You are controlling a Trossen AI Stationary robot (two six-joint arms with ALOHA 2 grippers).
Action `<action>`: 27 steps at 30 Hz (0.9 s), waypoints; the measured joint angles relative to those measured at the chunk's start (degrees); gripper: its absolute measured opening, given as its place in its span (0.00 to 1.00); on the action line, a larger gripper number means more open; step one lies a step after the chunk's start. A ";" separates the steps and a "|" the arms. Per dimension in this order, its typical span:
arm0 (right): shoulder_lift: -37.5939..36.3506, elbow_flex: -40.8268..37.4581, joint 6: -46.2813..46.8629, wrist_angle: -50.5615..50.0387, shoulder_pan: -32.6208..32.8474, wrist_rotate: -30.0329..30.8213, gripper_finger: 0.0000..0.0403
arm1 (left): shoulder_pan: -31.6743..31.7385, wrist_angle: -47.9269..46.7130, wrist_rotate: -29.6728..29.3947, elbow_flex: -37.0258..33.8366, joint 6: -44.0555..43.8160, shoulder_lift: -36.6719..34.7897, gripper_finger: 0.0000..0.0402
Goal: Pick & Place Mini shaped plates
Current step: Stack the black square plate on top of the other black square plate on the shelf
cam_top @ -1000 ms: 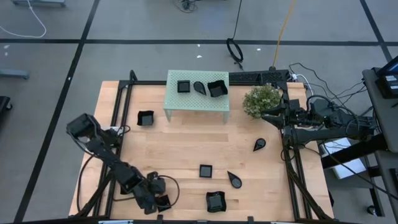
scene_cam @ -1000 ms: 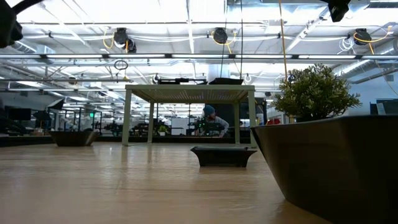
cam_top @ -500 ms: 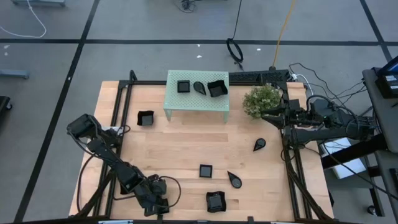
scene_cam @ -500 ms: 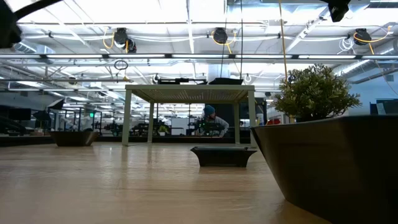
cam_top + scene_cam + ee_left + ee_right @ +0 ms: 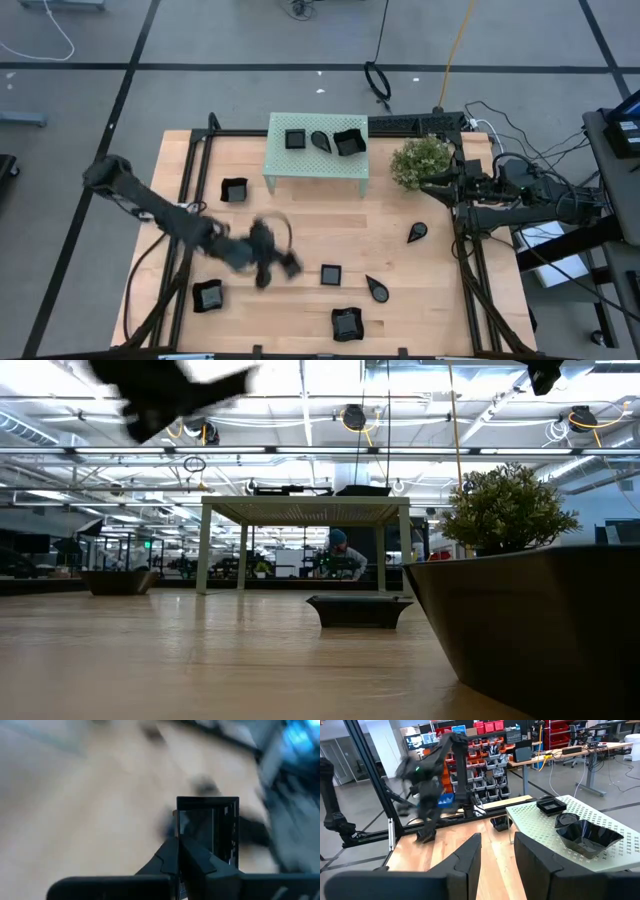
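Small black mini plates lie about. Three rest on the mint-green stand (image 5: 315, 160): a square one (image 5: 295, 139), a teardrop (image 5: 320, 140) and a curved-rim one (image 5: 349, 142). Several more lie on the table, among them squares (image 5: 233, 189) (image 5: 330, 273) (image 5: 207, 295) and teardrops (image 5: 417, 233) (image 5: 377, 290). My left gripper (image 5: 283, 263), blurred, is above the table's middle-left, shut on a square plate (image 5: 207, 825). My right gripper (image 5: 495, 855) is open beside the plant (image 5: 420, 160) at the right edge. My left gripper pinches the square plate between its two shut fingers, by one side of the rim (image 5: 178, 827). The plate stands beyond the fingertips and is lifted clear of the table.
A curved-rim plate (image 5: 345, 323) lies near the front edge. A black frame (image 5: 190, 180) runs along the table's sides. In the low view, one plate (image 5: 360, 608) sits mid-table and another (image 5: 530, 620) looms at the right. A person shows far off in the room.
My left gripper has risen from the table's near left corner and swung fast toward the far edge and the middle, carrying the square plate clear of the table. The curved-rim plate at the near left, covered by the arm before, now shows.
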 joint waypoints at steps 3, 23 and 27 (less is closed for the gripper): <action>0.00 0.00 -0.02 0.02 0.00 0.00 0.26 | 8.35 2.11 -7.81 0.00 4.06 -4.37 0.01; 0.00 0.00 0.00 0.00 0.00 0.00 0.26 | 48.09 18.70 -2.68 2.87 0.86 2.65 0.01; 0.02 0.00 0.00 0.00 0.00 -0.01 0.26 | 50.95 8.17 0.93 10.78 1.64 7.04 0.02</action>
